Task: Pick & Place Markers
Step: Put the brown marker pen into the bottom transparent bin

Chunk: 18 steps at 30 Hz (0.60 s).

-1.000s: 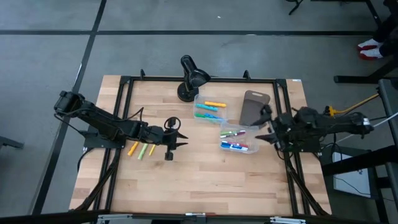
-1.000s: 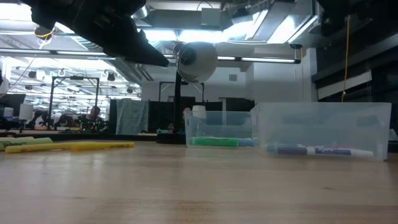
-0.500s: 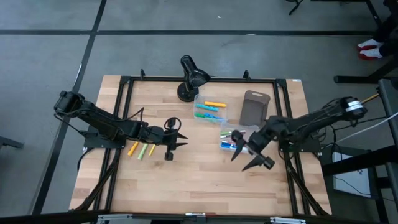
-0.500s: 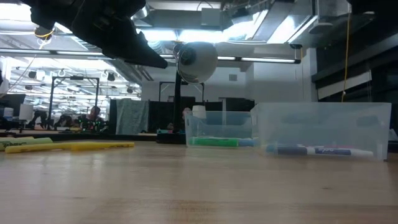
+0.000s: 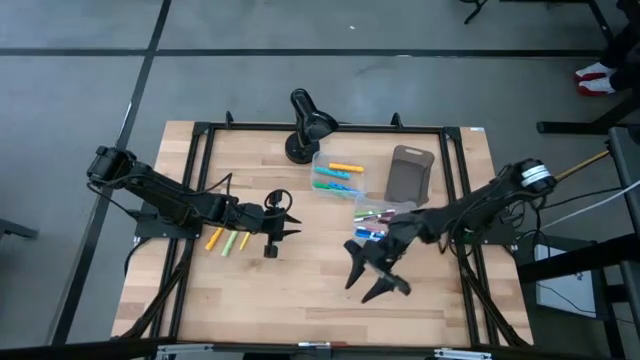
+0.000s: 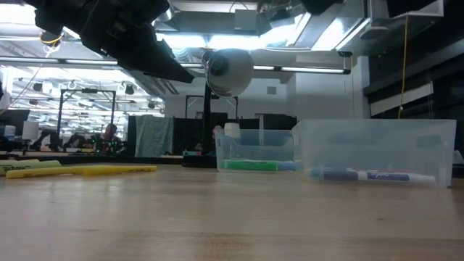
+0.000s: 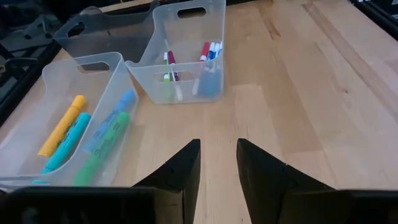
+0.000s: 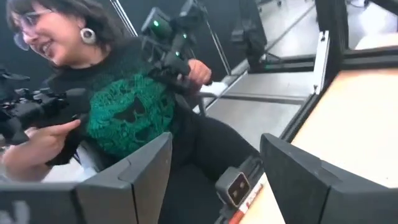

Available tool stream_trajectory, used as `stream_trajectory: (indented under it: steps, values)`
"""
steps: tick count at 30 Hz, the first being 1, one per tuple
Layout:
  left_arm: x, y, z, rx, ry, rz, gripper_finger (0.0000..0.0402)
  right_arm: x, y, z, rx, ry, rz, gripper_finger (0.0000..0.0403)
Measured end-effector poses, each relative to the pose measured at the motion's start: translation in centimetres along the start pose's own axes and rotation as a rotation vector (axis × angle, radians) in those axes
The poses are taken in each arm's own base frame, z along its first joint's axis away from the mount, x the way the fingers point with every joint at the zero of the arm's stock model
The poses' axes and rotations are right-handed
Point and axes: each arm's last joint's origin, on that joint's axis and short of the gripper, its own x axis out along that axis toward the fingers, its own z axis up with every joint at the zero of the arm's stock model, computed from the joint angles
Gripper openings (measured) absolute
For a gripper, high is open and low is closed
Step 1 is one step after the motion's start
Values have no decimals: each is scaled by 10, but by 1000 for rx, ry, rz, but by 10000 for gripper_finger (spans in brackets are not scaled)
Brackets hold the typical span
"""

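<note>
Three loose markers (image 5: 228, 241), orange, green and yellow, lie flat on the wooden table beneath my left arm; the low view shows them at the left (image 6: 80, 170). More markers lie in two clear bins (image 5: 335, 176) (image 5: 377, 226). My left gripper (image 5: 297, 225) hovers open right of the loose markers and points toward the bins; its wrist view shows nothing between the fingers (image 7: 217, 155). My right gripper (image 5: 356, 291) hangs part open above bare table, nearer than the bins, and its wrist view (image 8: 214, 180) looks out past the table's near edge.
A grey-brown tray (image 5: 408, 172) lies at the far right beside the bins. A black desk lamp (image 5: 305, 125) stands at the far edge. A black frame rail (image 5: 200, 180) runs round the tabletop. A seated person (image 8: 124, 106) shows beyond the table's edge.
My right gripper has swung from the table's right edge past the bins toward the middle and the near edge, rolling as it went and staying part open. The markers and bins have not moved.
</note>
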Motion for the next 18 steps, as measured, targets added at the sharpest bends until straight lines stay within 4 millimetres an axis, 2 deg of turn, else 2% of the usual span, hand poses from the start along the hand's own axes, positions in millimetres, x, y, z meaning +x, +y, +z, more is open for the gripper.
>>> stream_trajectory:
  steps: [2, 5, 9, 13, 18]
  values:
    - [0, 0, 0, 1, 0, 0, 101, 7, -7, -5, 2, 12, -35, 244]
    - [0, 0, 0, 0, 1, 0, 102, 14, -20, -12, 21, 34, -209, 244]
    - [0, 0, -1, 2, 7, 0, 99, 20, -28, -12, -15, 217, -405, 244]
    - [0, 0, -1, -13, 15, -1, 98, 31, -25, -5, -42, 444, -609, 244]
    - [0, 0, -2, -30, 18, -4, 99, 55, -19, 11, -55, 560, -632, 244]
